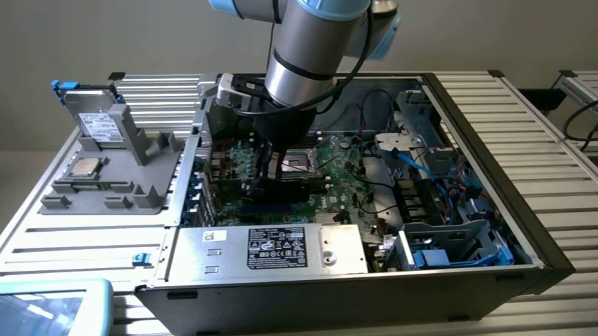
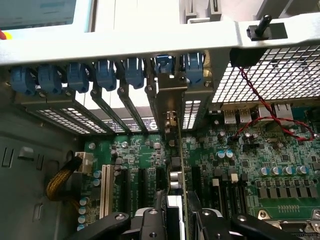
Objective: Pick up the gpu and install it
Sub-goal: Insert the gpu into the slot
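Blue slot clips (image 2: pixel 105 74) and a red wire (image 2: pixel 260 107) crowd the motherboard (image 2: pixel 240 160), where the fingers (image 2: pixel 207 220) grasp the gpu (image 2: pixel 175 150) edge-on.

We see the arm (image 1: pixel 301 49) reaching down into the open case (image 1: pixel 486 140), its dark lower end over the motherboard (image 1: pixel 351 175). The power supply (image 1: pixel 271 248) lies along the case's near edge. On the exterior view's left, a grey holder (image 1: pixel 122 168) carries a silver drive (image 1: pixel 98 122) and a square chip (image 1: pixel 86 166).
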Tool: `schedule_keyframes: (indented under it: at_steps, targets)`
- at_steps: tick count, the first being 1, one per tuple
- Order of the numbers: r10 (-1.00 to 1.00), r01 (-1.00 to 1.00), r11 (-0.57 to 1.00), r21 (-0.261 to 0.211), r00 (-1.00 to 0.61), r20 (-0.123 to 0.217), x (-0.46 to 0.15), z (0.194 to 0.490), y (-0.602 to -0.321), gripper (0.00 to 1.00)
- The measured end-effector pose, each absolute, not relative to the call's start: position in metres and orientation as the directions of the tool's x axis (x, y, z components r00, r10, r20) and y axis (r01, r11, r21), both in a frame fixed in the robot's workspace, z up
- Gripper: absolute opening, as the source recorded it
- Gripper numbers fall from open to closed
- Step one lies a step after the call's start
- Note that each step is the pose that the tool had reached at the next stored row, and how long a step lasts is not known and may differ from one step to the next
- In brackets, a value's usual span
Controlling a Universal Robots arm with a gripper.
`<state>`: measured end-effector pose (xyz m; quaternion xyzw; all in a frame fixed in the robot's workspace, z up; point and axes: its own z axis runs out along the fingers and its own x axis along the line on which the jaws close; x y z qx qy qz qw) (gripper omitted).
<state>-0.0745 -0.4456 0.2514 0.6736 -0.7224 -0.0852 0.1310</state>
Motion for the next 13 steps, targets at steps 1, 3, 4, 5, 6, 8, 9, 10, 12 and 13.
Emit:
schedule_keyframes:
  at_steps: [1, 3, 4, 5, 6, 8, 9, 10, 12, 13]
  targets:
    - [-0.995, -0.95, 0.082, 0.3, -0.062, 0.075, -0.0747, 0.2505, -0.4456, 0.28]
    - [-0.995, -0.95, 0.085, 0.3, -0.065, 0.075, -0.0753, 0.2498, -0.4457, 0.28]
    - [-0.995, -0.95, 0.085, 0.3, -0.066, 0.075, -0.0753, 0.2498, -0.4457, 0.28]
    - [-0.995, -0.95, 0.085, 0.3, -0.066, 0.075, -0.0753, 0.2497, -0.4456, 0.28]
    - [-0.995, -0.95, 0.085, 0.3, -0.066, 0.075, -0.0753, 0.2495, -0.4456, 0.28]
    - [-0.995, -0.95, 0.085, 0.3, -0.066, 0.074, -0.0753, 0.2482, -0.4456, 0.28]
    - [-0.995, -0.95, 0.085, 0.3, -0.066, 0.074, -0.0753, 0.2468, -0.4456, 0.28]
    - [-0.995, -0.95, 0.085, 0.3, -0.066, 0.074, -0.0753, 0.246, -0.4456, 0.28]
    - [-0.995, -0.95, 0.086, 0.3, -0.066, 0.075, -0.0754, 0.246, -0.4457, 0.28]
    - [-0.995, -0.95, 0.086, 0.3, -0.066, 0.075, -0.0754, 0.246, -0.4457, 0.28]
